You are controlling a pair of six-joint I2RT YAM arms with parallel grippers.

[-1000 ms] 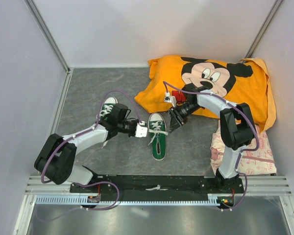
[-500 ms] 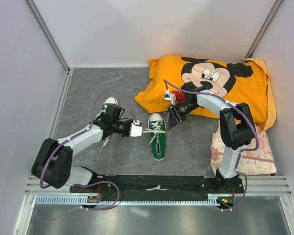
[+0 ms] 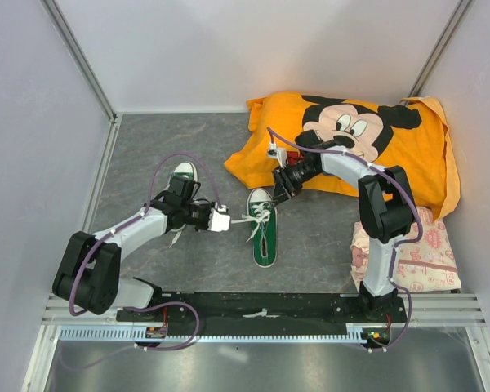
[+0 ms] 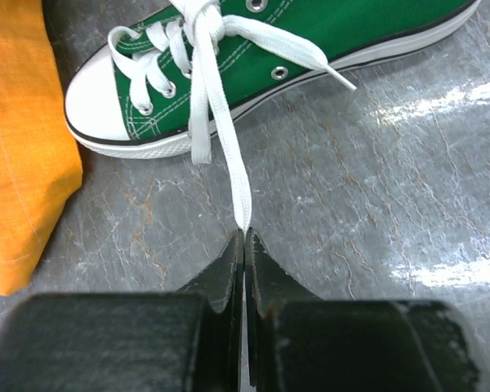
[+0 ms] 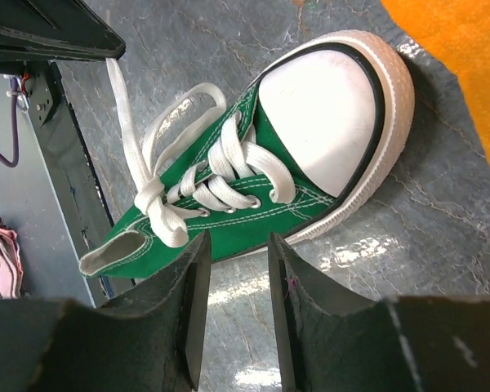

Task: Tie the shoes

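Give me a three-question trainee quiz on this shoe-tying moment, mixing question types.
1. True or false: the left end effector is shut on a lace of the centre shoe.
2. The right end effector is: A) shut on a lace, B) open, holding nothing, C) gripping the cloth.
3. Where does the second shoe lie?

Key: 1 true. 2 B. 3 Left of the centre shoe, partly hidden by the left arm.
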